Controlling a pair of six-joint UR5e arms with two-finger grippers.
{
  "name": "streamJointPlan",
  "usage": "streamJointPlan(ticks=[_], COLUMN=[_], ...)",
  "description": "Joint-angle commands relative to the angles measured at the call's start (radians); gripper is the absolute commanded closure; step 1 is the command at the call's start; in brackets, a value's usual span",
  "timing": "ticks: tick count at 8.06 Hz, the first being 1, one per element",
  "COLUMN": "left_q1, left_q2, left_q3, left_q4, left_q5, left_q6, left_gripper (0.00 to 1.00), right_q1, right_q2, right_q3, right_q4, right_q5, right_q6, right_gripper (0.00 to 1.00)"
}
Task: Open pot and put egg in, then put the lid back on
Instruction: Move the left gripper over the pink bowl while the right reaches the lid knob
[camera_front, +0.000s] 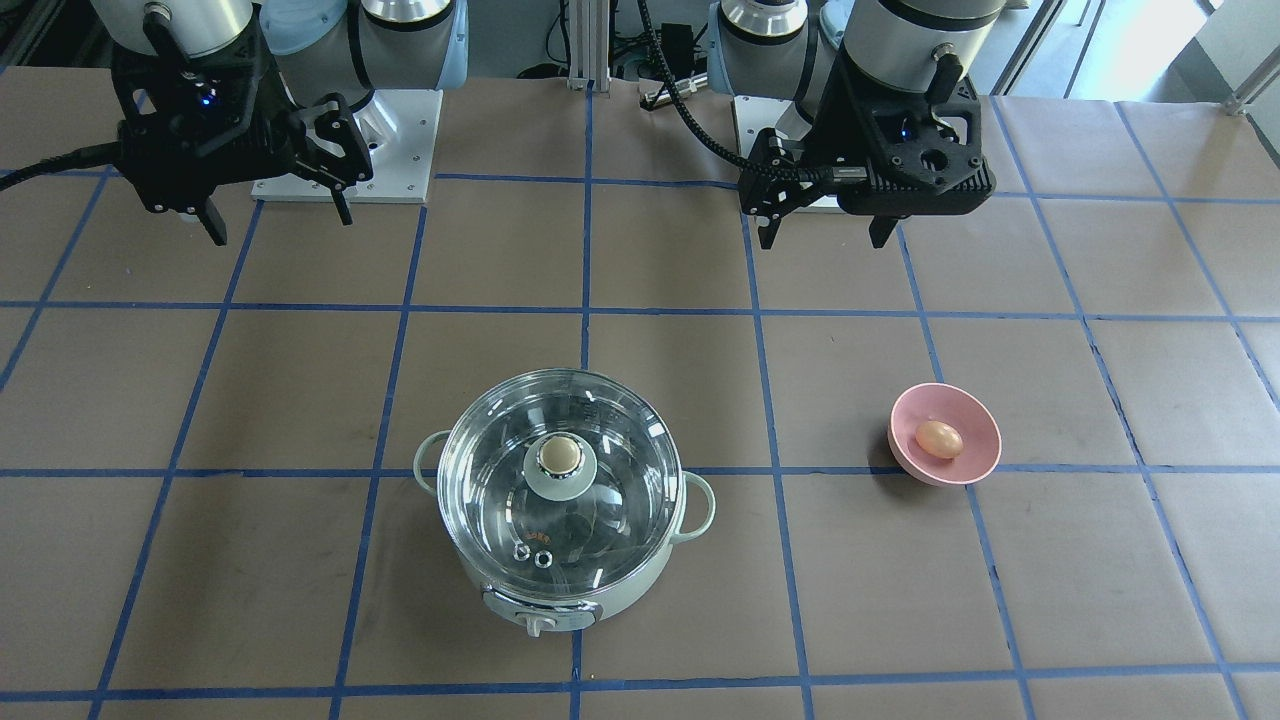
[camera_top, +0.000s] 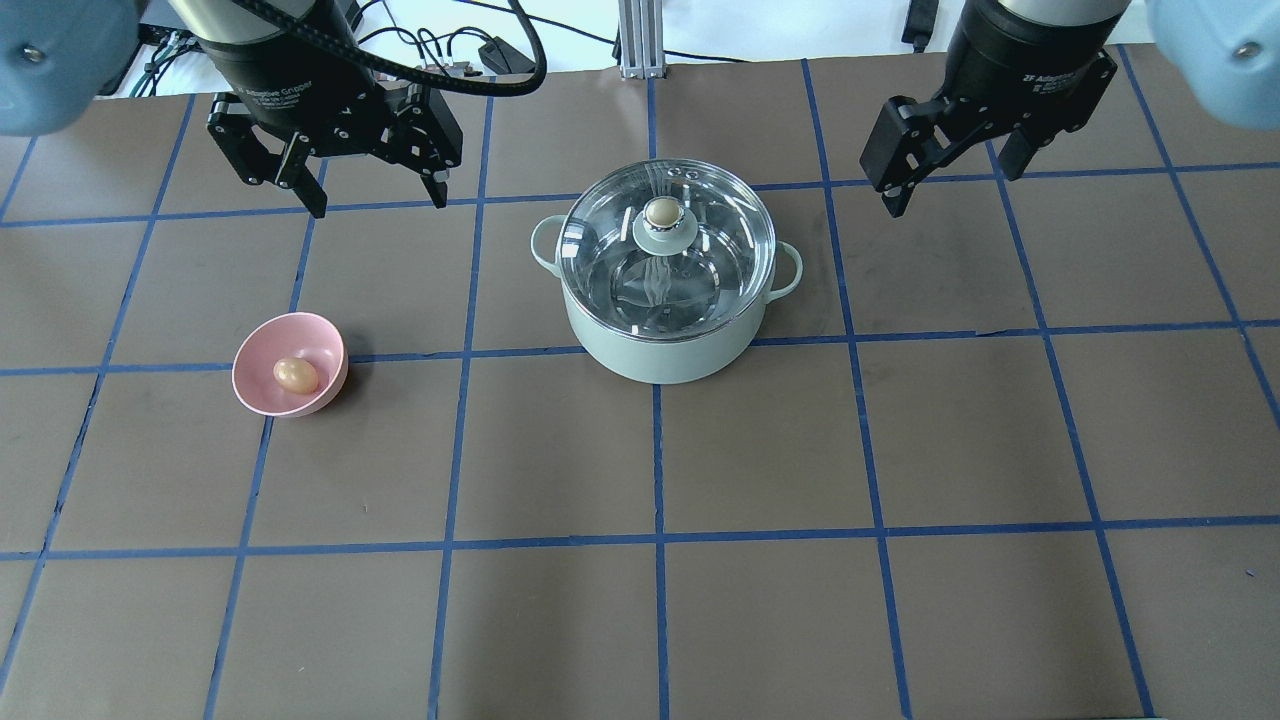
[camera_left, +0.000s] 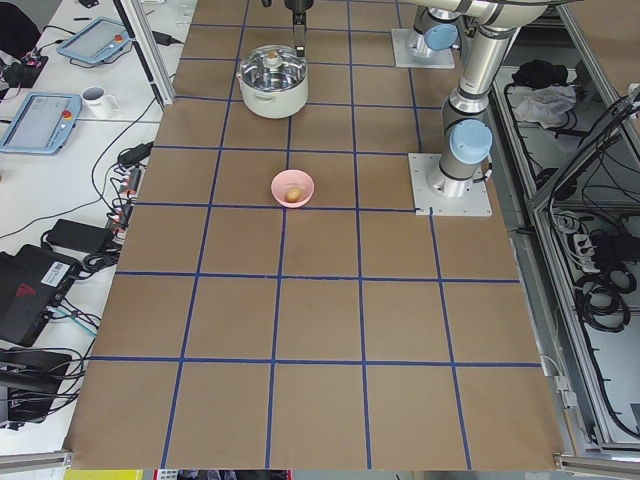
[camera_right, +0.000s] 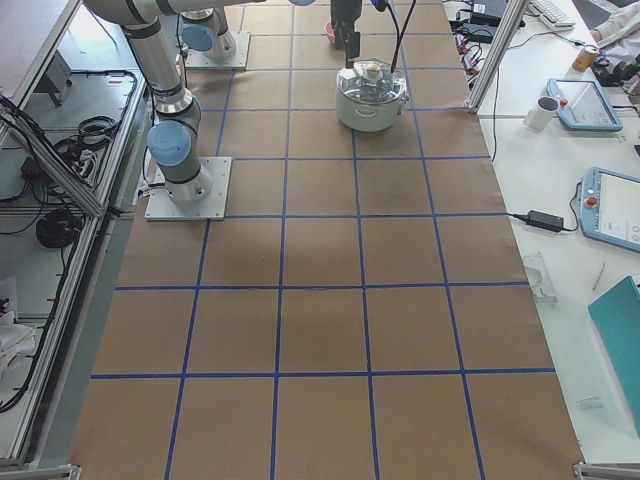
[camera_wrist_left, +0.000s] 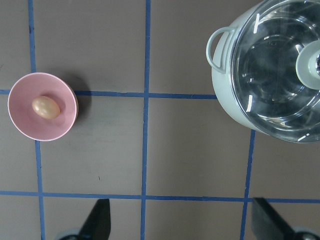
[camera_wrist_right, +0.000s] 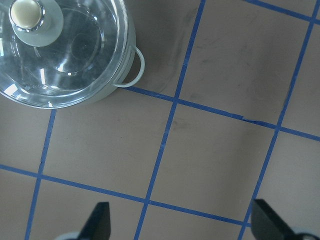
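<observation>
The mint-green pot (camera_top: 660, 350) stands at the table's middle with the glass lid (camera_top: 705, 275) closed on it, beige knob on top. The tan egg (camera_top: 295, 375) lies in a pink bowl (camera_top: 322, 392) on the robot's left side. My left gripper (camera_top: 380, 200) is open and empty, high above the table behind the bowl. My right gripper (camera_top: 950, 185) is open and empty, high to the right of the pot. The left wrist view shows the egg (camera_wrist_left: 46, 107), the bowl (camera_wrist_left: 30, 131) and the pot (camera_wrist_left: 223, 87). The right wrist view shows the lid (camera_wrist_right: 80, 60).
Brown paper with a blue tape grid covers the table (camera_top: 640, 600). The arm base plates (camera_front: 400, 130) sit at the robot's edge. Operator tables with tablets, a mug and cables line the table's side opposite the robot.
</observation>
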Motion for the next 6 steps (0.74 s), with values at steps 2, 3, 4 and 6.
streamJointPlan(ticks=[2, 3, 4, 6], left_q1=[0.005, 0.014, 0.015, 0.044], left_q2=[0.0, 0.0, -0.015, -0.032], left_q3=[0.0, 0.0, -0.005, -0.073], left_q4=[0.002, 0.011, 0.027, 0.134], left_q5=[0.0, 0.002, 0.003, 0.018], left_q6=[0.002, 0.002, 0.007, 0.013], left_gripper=[0.0, 0.0, 0.0, 0.0], right_q1=[-0.006, -0.005, -0.006, -0.008], right_q2=[0.0, 0.0, -0.002, 0.007], right_q3=[0.008, 0.008, 0.008, 0.011], right_q4=[-0.007, -0.007, -0.007, -0.018], right_q5=[-0.003, -0.003, -0.003, 0.003], right_q6=[0.0, 0.0, -0.002, 0.004], right_gripper=[0.0, 0.0, 0.0, 0.0])
